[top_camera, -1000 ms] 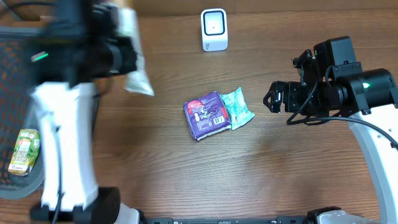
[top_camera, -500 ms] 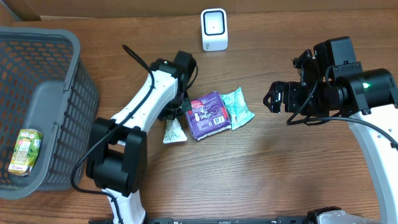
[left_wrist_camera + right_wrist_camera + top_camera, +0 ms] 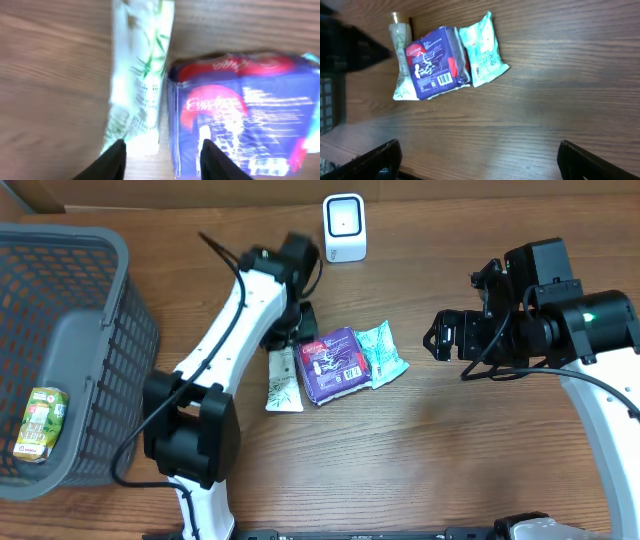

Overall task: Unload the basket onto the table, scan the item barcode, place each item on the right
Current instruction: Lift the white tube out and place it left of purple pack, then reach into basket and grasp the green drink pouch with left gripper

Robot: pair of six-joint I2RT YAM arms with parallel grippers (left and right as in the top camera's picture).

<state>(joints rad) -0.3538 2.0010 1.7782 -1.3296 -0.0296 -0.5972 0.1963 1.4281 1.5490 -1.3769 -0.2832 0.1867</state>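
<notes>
A white-and-green pouch (image 3: 283, 380) lies flat on the table just left of a purple pack (image 3: 335, 365), and a teal pack (image 3: 382, 352) lies on the purple pack's right. The white barcode scanner (image 3: 344, 227) stands at the back. My left gripper (image 3: 299, 321) hovers over the pouch's far end. In the left wrist view the left gripper (image 3: 162, 156) is open above the pouch (image 3: 137, 75) and the purple pack (image 3: 240, 115), gripping nothing. My right gripper (image 3: 441, 336) stands wide open to the right of the packs. The right gripper (image 3: 480, 160) has only bare wood between its fingers.
A grey mesh basket (image 3: 90, 330) fills the left side and holds a green carton (image 3: 38, 423). The left arm (image 3: 235, 330) stretches from the front edge across to the packs. In the right wrist view all three packs lie far off, the purple pack (image 3: 437, 62) showing a barcode.
The left arm swung the white-and-green pouch from the basket side down beside the purple pack, then opened and let it go. The pouch now lies flat. The right arm has not moved.
</notes>
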